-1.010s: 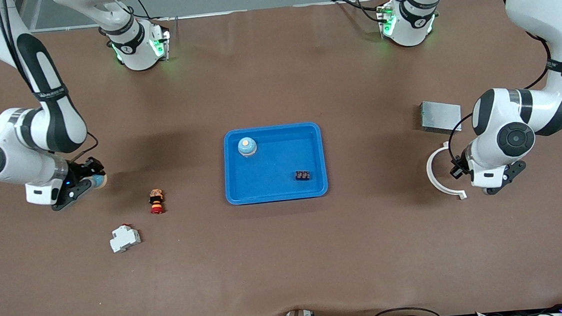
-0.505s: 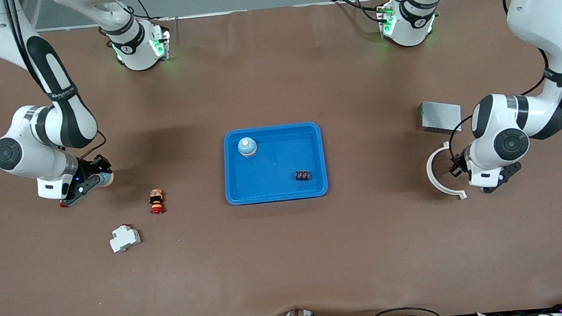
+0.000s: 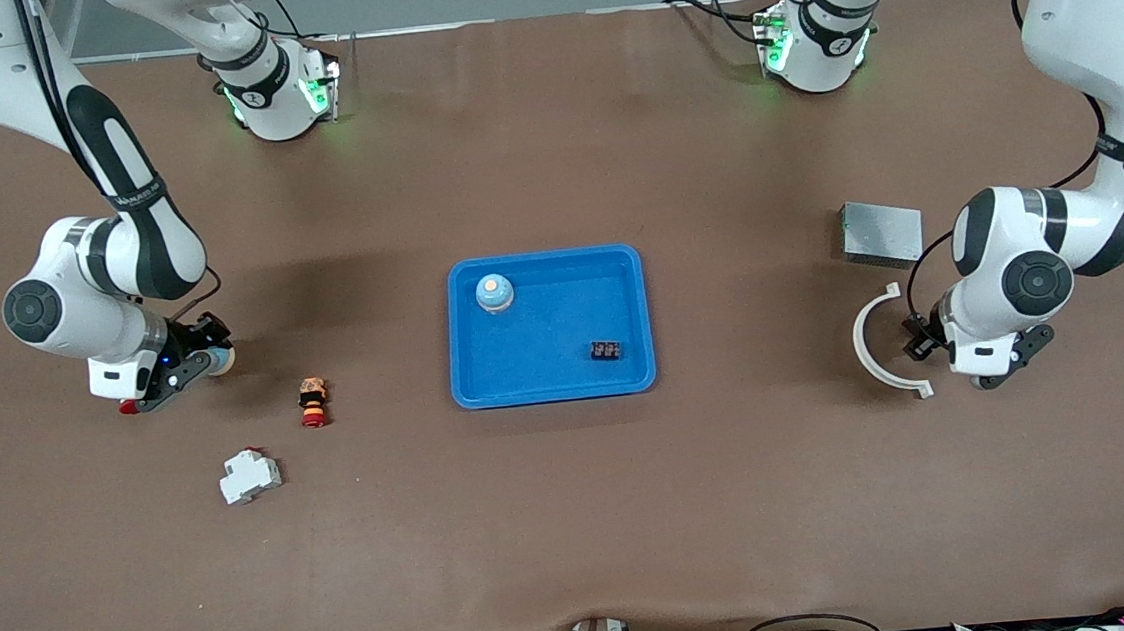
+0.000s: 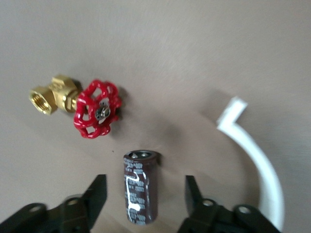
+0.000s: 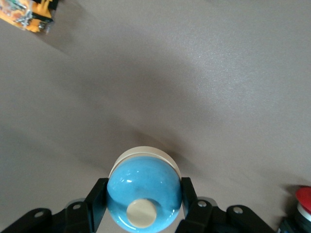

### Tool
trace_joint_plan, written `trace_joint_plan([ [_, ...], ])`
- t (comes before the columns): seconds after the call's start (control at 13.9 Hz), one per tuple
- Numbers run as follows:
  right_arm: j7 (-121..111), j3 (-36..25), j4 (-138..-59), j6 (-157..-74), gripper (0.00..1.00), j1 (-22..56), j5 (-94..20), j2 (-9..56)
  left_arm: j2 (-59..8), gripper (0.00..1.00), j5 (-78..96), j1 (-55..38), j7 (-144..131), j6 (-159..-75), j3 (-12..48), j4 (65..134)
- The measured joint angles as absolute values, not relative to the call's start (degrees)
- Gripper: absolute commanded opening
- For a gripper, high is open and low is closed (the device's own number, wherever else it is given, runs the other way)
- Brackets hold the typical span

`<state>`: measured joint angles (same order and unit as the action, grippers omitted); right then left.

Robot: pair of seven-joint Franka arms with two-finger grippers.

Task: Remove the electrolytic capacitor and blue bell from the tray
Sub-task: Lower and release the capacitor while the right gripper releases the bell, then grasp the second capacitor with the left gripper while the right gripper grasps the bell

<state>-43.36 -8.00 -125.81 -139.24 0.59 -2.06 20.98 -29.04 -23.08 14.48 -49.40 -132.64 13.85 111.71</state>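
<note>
Trouble could be expected from the dark brown cylindrical electrolytic capacitor [image 4: 140, 188]. It is round, so it could be nudged by a rising finger and rolled toward the white curved plastic strip. It appeared to be laid on its side on the brown table [image 3: 578, 515] at the left arm's end, beside the white curved plastic strip [image 4: 262, 167]. Its long axis ran along the fingers and its metal end pointed at the brass valve with the red handwheel. The left gripper [image 4: 145, 180] was parted either side, untouching.

The glossy blue dome-shaped bell [image 5: 144, 180] was clamped by the right gripper [image 5: 143, 188] over the right arm's end, well apart from the bright blue plastic tray [image 3: 642, 369], base down; a high drop could tip it.
</note>
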Motion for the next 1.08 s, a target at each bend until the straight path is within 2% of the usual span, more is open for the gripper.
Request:
trace_joint_plan([
  [0.29, -43.3, -7.9, -125.8, -141.1, 0.23, 0.6, -2.1, 23.0, -22.8, 1.00, -23.1, 14.5, -49.6, -127.6, 20.6, 110.3],
  [0.36, -43.3, -7.8, -125.8, -141.2, 0.31, 0.6, -2.1, 23.2, -21.8, 1.00, -23.0, 14.5, -50.6, -125.7, 23.0, 109.6],
  [0.43, -43.3, -7.8, -125.8, -141.2, 0.62, 0.6, -2.1, 23.2, -21.2, 1.00, -23.0, 14.4, -52.8, -124.6, 25.5, 109.1],
  [0.51, -43.3, -7.8, -125.8, -141.2, 1.00, 0.6, -2.1, 23.2, -20.9, 1.00, -23.0, 14.3, -55.4, -124.1, 27.9, 108.9],
  [0.79, -43.3, -7.8, -125.4, -140.5, 1.00, 0.6, -2.1, 23.0, -22.4, 1.00, -23.0, 11.1, -65.4, -124.0, 34.4, 107.9],
  [0.87, -43.2, -7.7, -124.7, -138.6, 1.00, 0.6, -2.1, 22.6, -23.2, 0.97, -23.0, 9.1, -67.6, -124.0, 34.7, 107.3],
  [1.08, -35.4, -7.2, -118.4, -122.5, 1.00, 2.8, -3.5, 19.8, -26.4, 0.96, -23.0, 2.2, -76.6, -124.1, 34.9, 104.2],
])
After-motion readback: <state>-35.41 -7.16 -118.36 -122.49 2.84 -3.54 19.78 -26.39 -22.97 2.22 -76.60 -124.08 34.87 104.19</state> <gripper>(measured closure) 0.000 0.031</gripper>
